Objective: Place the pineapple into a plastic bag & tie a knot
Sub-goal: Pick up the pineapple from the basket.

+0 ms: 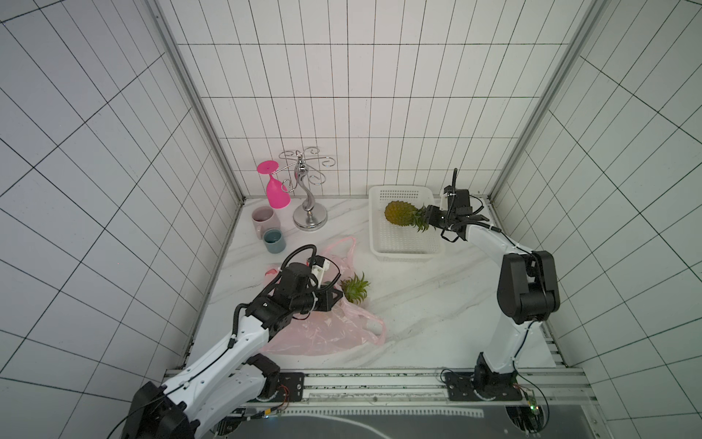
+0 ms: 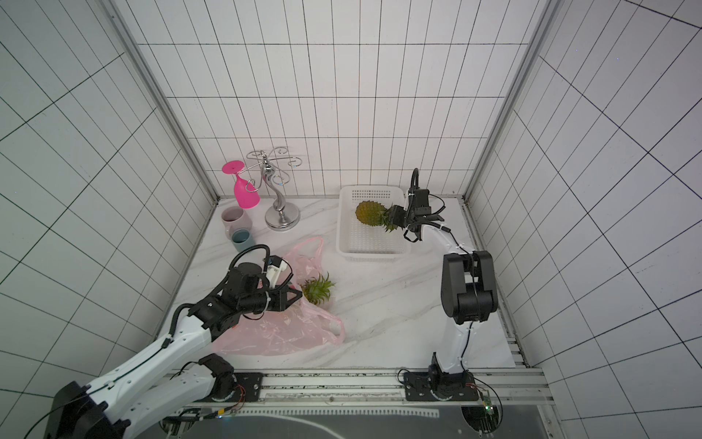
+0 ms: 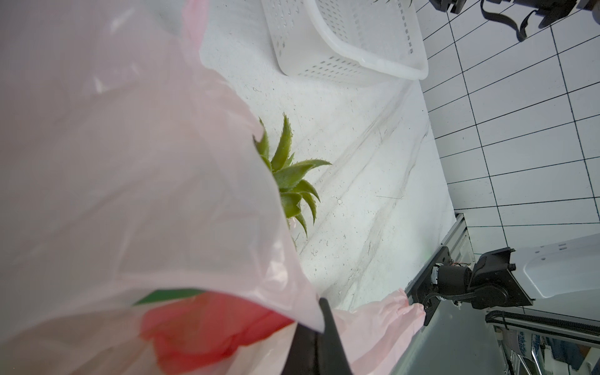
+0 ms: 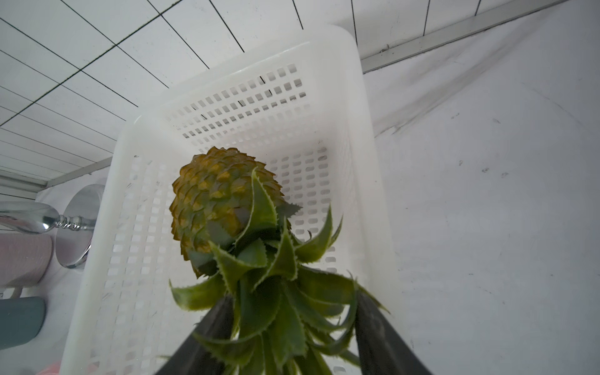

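Now your left claw (image 1: 337, 297) pinches the plastic bag (image 1: 323, 334); right claw (image 1: 427, 216) straddles crown of pineapple (image 1: 399, 213) in basket (image 1: 406, 243) — grip unclear.

White tiled walls (image 1: 342, 76) enclose a marble-look tabletop (image 1: 418, 304) — even, soft light

Pineapple (image 1: 355, 289) body hidden behind plastic bag (image 1: 326, 334), only crown shows; R end effector (image 4: 292, 298) fingers cut off by frame edge.
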Motion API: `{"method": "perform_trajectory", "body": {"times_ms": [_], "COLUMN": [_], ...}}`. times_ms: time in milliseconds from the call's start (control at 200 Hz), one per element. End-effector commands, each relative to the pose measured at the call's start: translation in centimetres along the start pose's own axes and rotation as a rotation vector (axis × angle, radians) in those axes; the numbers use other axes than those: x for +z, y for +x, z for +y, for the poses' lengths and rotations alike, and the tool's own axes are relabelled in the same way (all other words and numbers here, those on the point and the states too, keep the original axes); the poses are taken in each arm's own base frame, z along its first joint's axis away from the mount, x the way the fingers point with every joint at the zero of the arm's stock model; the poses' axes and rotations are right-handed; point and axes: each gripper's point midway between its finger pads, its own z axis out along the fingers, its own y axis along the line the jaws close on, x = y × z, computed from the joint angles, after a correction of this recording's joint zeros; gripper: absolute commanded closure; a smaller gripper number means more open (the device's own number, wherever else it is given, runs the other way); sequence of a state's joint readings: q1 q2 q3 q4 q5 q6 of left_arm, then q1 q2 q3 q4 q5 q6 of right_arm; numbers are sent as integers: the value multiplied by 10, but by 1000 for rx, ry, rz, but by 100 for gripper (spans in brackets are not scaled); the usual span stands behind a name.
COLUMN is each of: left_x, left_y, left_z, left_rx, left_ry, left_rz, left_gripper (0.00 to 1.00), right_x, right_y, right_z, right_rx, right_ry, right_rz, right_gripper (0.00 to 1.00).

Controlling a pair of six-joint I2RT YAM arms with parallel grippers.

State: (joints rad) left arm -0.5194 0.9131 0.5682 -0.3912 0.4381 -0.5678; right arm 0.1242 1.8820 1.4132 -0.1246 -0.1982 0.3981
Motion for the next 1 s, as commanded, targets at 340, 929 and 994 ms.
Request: {"method": "perform_trajectory", "body": {"times_ms": [340, 929, 994], "left_x": [-2, -15, -17], "left_y": [2, -12, -13], "left_z": [1, 7, 7], "left_rx": [-3, 5, 9], "left_ry": [6, -66, -70], "left_rz": [-20, -104, -112], "left_gripper": [100, 100, 100], "right_x": [10, -168, -187], "right_y": [-40, -31, -20], "right_z": [49, 144, 153], "right_rx": [73, -63, -78], "right_ry": [-241, -689, -723], "right_rz": [-77, -231, -238], "right_gripper": [100, 100, 100]}}
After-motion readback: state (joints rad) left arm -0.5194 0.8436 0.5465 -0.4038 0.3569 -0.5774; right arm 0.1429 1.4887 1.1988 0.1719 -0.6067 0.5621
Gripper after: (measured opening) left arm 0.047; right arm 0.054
